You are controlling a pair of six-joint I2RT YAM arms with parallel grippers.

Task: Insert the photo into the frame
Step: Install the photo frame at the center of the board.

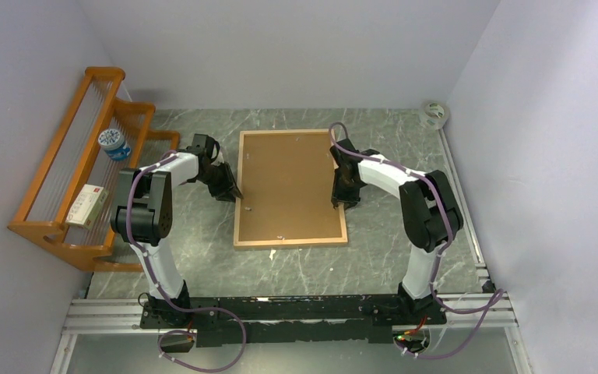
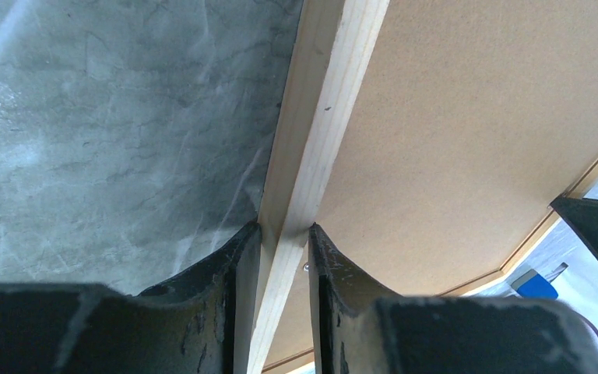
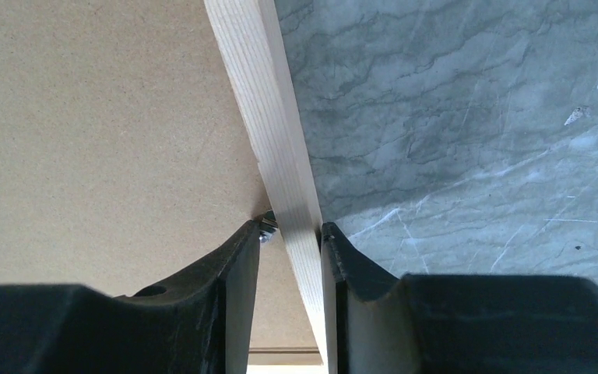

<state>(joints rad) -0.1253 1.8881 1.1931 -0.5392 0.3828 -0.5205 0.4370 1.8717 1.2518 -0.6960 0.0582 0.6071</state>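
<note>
We note the frame [image 1: 290, 242] lying back-up on the table [image 1: 202, 257] between the 2 arms, brown backing board [image 1: 288, 183] inside it, with the left gripper [image 2: 284, 230] narrowed and pinching its left rail and the right gripper [image 3: 290, 227] straddling the right rail, grip we cannot tell.

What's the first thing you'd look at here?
A big wooden frame lies in the middle of the table with its brown back facing up. The left gripper and the right gripper pinch its two long side edges. An orange rack stands at the left.
</note>
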